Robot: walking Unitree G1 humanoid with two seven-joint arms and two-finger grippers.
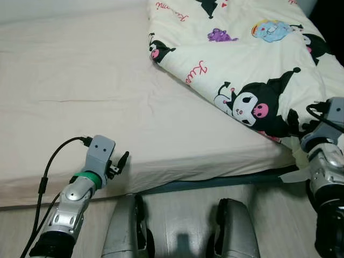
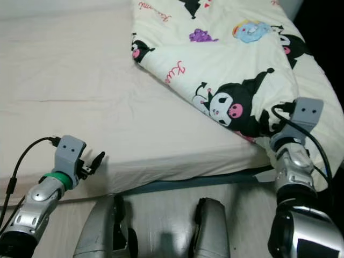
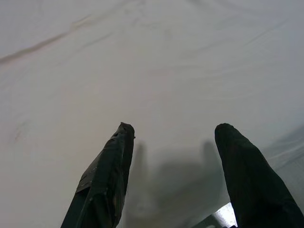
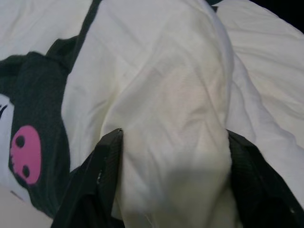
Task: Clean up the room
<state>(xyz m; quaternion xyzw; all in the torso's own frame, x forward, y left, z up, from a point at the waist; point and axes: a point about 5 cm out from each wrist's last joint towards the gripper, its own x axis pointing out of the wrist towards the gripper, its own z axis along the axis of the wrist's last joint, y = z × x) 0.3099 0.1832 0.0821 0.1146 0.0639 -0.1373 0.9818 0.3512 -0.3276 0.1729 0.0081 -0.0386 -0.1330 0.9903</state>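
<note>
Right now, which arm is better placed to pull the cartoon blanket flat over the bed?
Right. The right gripper already has a fold of the blanket between its fingers; the left gripper hangs open above the bare sheet.

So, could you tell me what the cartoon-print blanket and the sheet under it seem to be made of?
The blanket looks like soft matte woven fabric, probably cotton: it bunches into folds between the right gripper fingers. The sheet looks like a smooth, thin matte textile, showing fine creases.

Pale wooden floor runs along the bottom of my head view. A dark strip of bed frame shows just above it, lower centre.
</note>
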